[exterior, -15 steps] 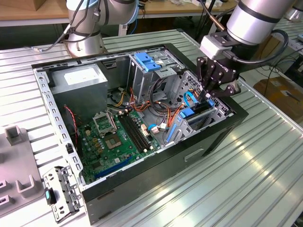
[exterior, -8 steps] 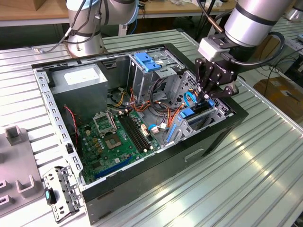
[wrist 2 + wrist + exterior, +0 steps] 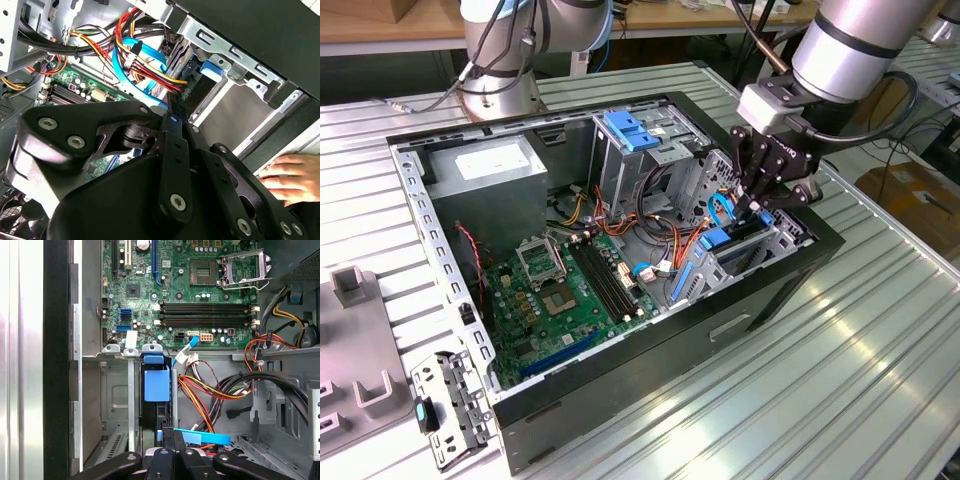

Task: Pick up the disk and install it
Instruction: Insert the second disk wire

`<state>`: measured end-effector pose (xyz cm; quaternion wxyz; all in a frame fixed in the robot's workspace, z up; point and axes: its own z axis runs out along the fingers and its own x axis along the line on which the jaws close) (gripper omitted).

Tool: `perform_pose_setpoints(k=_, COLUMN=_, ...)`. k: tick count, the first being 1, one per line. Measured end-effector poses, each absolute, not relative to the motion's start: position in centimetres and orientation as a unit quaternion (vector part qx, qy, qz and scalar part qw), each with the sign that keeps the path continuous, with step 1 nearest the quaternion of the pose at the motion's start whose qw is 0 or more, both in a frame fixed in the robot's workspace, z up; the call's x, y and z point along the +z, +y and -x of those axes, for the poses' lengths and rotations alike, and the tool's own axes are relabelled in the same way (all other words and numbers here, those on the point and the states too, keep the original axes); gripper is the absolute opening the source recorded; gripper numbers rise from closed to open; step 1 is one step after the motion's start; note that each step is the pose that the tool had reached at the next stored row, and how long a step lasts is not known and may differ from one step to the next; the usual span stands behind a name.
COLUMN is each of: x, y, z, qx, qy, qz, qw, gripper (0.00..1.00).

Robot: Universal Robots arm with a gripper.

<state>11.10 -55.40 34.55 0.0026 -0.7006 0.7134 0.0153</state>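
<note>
The disk (image 3: 156,385) stands on edge in the metal bay at the case's front corner, its blue side rail uppermost; in the exterior view the disk (image 3: 720,240) sits at the case's right end. My gripper (image 3: 752,200) hangs straight over it with both thin fingers pressed together, shut. In the first wrist view the gripper (image 3: 169,432) has its tips at the disk's black edge; whether they touch it I cannot tell. The second wrist view shows the gripper (image 3: 172,107) pointing at the bay beside the blue rail (image 3: 212,67).
Loose coloured cables (image 3: 210,390) and a blue flat cable (image 3: 210,438) lie right beside the bay. The motherboard (image 3: 560,290), grey power-supply box (image 3: 485,170) and blue-latched drive cage (image 3: 635,130) fill the case. A person's hand (image 3: 290,180) rests outside the case wall. A metal bracket (image 3: 450,405) lies on the table.
</note>
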Motion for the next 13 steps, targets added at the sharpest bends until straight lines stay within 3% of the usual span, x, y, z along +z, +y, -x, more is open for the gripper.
perform_pose_setpoints(k=13, x=35.9, y=-55.3, z=-11.1, qx=0.015, qy=0.713, qz=0.701, qw=0.003, gripper=0.11)
